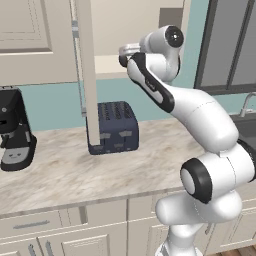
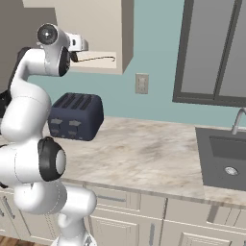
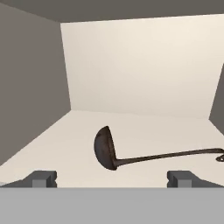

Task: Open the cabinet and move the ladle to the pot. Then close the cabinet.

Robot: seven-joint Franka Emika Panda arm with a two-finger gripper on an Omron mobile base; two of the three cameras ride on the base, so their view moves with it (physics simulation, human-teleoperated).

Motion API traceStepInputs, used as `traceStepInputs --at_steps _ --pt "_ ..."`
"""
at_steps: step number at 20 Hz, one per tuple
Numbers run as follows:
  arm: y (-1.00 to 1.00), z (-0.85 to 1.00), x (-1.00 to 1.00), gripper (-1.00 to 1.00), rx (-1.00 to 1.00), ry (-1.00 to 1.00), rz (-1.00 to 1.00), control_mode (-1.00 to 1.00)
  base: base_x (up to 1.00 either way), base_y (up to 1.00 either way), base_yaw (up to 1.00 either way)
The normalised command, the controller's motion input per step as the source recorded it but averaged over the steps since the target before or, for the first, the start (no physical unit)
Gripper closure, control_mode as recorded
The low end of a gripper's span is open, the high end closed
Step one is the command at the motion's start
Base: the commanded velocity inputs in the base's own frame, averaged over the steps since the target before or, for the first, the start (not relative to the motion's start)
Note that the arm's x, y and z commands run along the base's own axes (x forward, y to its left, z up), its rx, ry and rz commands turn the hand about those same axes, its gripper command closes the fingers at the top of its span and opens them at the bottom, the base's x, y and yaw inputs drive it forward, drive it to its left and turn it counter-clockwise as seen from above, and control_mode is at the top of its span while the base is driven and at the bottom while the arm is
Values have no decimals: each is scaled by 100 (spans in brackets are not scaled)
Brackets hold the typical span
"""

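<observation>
**Inspector:** Report the counter, left to right.

**Assistant:** In the left base view, a black coffee machine (image 1: 15, 131) stands at the far left of the marbled countertop (image 1: 65, 172); next comes the open door (image 1: 89, 70) of the cabinet (image 1: 112, 37), swung out edge-on toward the camera, its silver bar handle (image 1: 77, 60) on the left face; behind the door's lower end sits a dark blue four-slot toaster (image 1: 114, 127); to the right the white arm rises and bends back toward the cabinet opening; a sink (image 2: 225, 158) with a faucet (image 2: 239, 120) lies at the far right, below a dark-framed window (image 2: 216, 50).

**Inspector:** The hand?

**Assistant:** The gripper (image 3: 113, 178) is level with the cabinet shelf (image 3: 70, 144) and points into the opening; its two fingertips (image 3: 43, 178) stand wide apart at the bottom of the hand view, spread and holding nothing.

**Inspector:** The ladle?

**Assistant:** The ladle (image 3: 131, 153) lies on the cabinet shelf, just beyond the fingertips and between them; the round bowl stands on edge at the left, and the thin handle runs to the right, ending in a hook near the right wall; in the right base view the handle (image 2: 98, 58) shows as a thin dark line along the shelf, just right of the hand; no finger touches it.

**Inspector:** An outlet?

**Assistant:** A wall outlet (image 2: 141, 83) sits on the teal wall, right of the cabinet.
</observation>
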Motion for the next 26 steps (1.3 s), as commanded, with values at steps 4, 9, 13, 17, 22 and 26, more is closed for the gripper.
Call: traceStepInputs --at_steps 4,9,13,17,22,26 --pt "0 0 3 -100 17 6 0 -100 0 0 0" --pt "0 -1 6 -100 5 3 0 -100 0 0 0" --pt "0 -1 1 -100 0 0 0 -100 0 0 0" --pt "0 -3 7 -100 0 0 0 -100 0 0 0" --pt "0 -4 7 -100 0 0 0 -100 0 0 0" --pt "0 -5 11 -100 0 0 0 -100 0 0 0"
